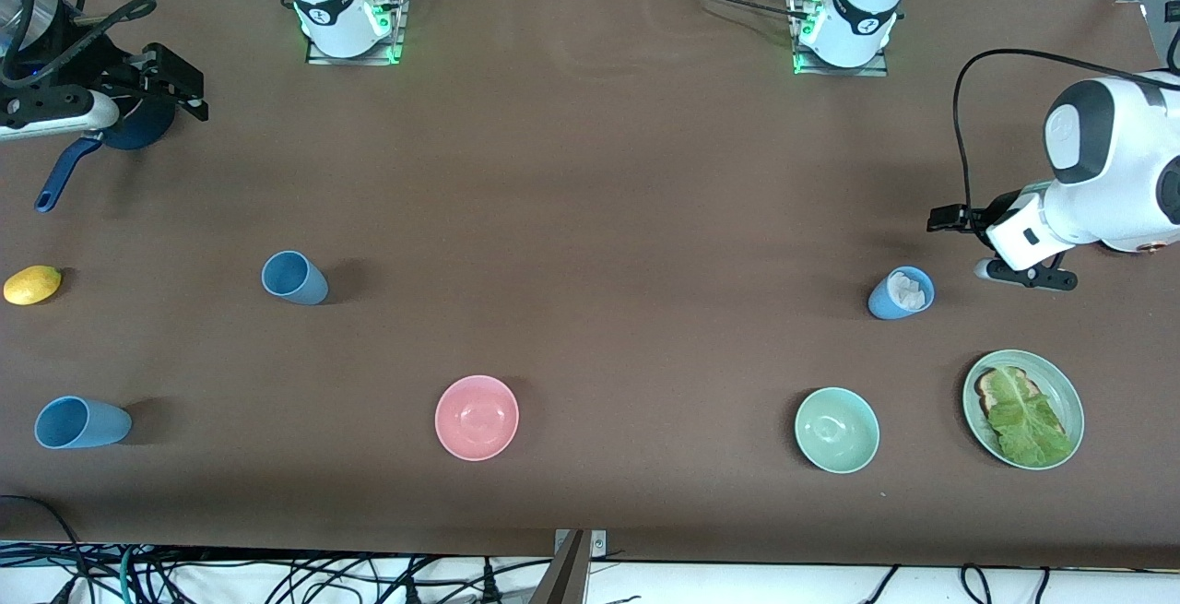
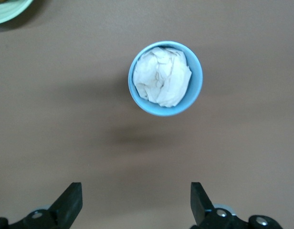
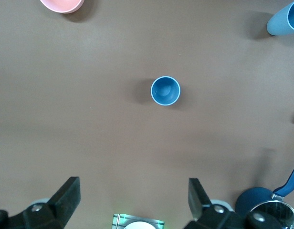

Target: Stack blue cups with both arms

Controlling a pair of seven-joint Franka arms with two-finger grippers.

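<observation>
Left claw [image 1: 1014,274], fingers spread, hangs beside a paper-stuffed blue cup [image 1: 901,293]. Right claw [image 1: 175,83], also spread, hovers over the navy saucepan [image 1: 101,145].

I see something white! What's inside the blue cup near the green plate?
A crumpled white wad, like paper or tissue, fills the blue cup. It covers the bottom, so anything under it can't be seen. The left pincer hangs open close by.
</observation>
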